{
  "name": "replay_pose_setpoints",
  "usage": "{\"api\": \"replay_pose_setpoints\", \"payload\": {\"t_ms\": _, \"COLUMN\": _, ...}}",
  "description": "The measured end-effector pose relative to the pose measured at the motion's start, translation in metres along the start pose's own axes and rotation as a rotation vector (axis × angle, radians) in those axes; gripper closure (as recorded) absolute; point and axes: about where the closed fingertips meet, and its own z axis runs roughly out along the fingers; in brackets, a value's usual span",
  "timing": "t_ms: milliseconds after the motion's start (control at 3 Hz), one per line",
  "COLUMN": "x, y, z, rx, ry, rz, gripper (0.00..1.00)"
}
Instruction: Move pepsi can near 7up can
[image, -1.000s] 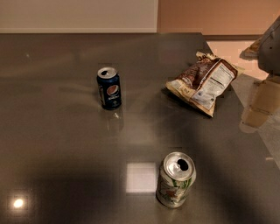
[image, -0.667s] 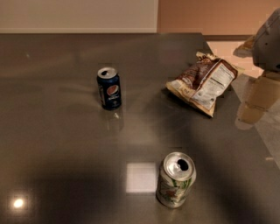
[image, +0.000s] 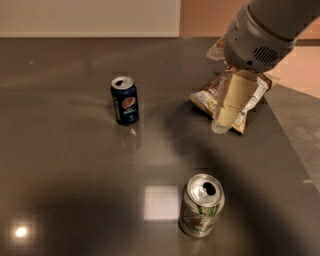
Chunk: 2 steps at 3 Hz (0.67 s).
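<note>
**Swung in over the snack bag, both cans left where they were**

Since a second ago: shifted leftward and further into view, from the right edge to a spot above the chip bag (image: 204, 96). Now hiding much of that bag behind the grey arm (image: 260, 35) and the beige gripper (image: 224, 124). Hanging tip-down at far right, over the bag's middle. Open. Touching the bag or clear above it: cannot tell. Well apart from both cans.

No change in either can's place against the earlier views.

Pepsi can (image: 125, 101): on the dark glossy table (image: 60, 165), far and left of centre, alone, well left of the bag. Upright, long axis vertical, silver top up. Round red-white-blue logo turned toward the near side. Opened at the top, showing a dark mouth; contents not visible.

7up can (image: 201, 206): on the near side, right of centre, well apart from the pepsi can, nearer and to its right. Also standing on its base, silver top up, wall slightly dented, green markings on the pale side. Opened too, with a dark hole by the tab; nothing to be told of what is inside.

Just left of the 7up can, a bright square reflection (image: 161, 202) on the tabletop; at the near left corner, a small round glint (image: 21, 231).

Chip bag: lying flat and crumpled at far right, contents hidden.
</note>
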Motion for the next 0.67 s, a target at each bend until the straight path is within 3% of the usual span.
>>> {"api": "replay_pose_setpoints", "payload": {"t_ms": 667, "x": -0.097, "y": -0.029, "z": 0.061, "rx": -0.045, "ry": -0.13, "rz": -0.053, "gripper": 0.0}}
